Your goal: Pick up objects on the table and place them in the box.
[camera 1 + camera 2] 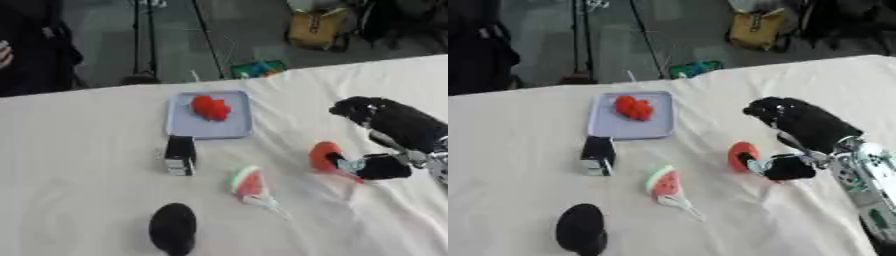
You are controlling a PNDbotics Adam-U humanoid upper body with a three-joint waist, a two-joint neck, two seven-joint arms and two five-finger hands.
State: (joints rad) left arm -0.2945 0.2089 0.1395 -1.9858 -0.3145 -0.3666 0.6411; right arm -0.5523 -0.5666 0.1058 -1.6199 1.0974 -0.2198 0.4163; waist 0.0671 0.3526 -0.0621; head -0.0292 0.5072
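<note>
Right hand [785, 167] sits at about 3 o'clock on the white surface [79, 200], thumb and fingers open at a red round thing [741, 156]. Blue box [209, 131] is up at 12 with a red object [211, 107] inside. Watermelon slice toy [248, 183] lies mid-surface, black block [180, 155] just left of it.

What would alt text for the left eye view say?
The robot's black right hand is open at a red disc on a white table. Nearby: a tray holding a red object, a watermelon-slice toy, a dark box.
</note>
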